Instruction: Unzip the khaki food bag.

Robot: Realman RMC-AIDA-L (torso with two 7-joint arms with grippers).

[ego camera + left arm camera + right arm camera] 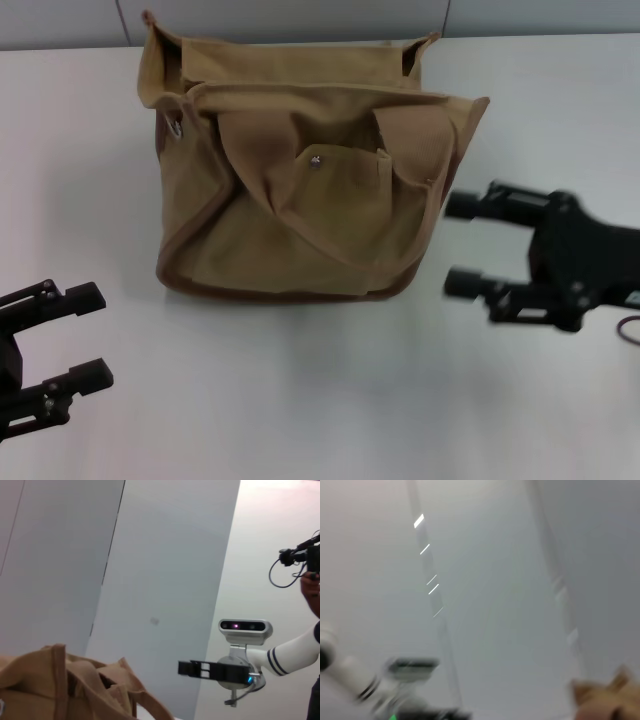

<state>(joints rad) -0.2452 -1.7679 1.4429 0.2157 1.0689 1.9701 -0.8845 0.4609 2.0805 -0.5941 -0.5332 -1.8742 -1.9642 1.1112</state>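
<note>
The khaki food bag (300, 190) stands in the middle of the white table (300, 400), tan canvas with brown trim, one loop handle hanging down its front and a front pocket. Its top gapes open at the back. A metal ring (177, 125) hangs at its upper left corner. My left gripper (92, 336) is open and empty at the lower left, apart from the bag. My right gripper (460, 245) is open and empty just right of the bag's right side, not touching it. The bag's top shows in the left wrist view (75, 685) and a corner of it in the right wrist view (605, 700).
A grey wall (300, 18) runs behind the table's far edge. A dark cable (630, 330) lies at the right edge. In the left wrist view my right gripper (200, 669) shows far off, with a person's arm (312, 590) behind it.
</note>
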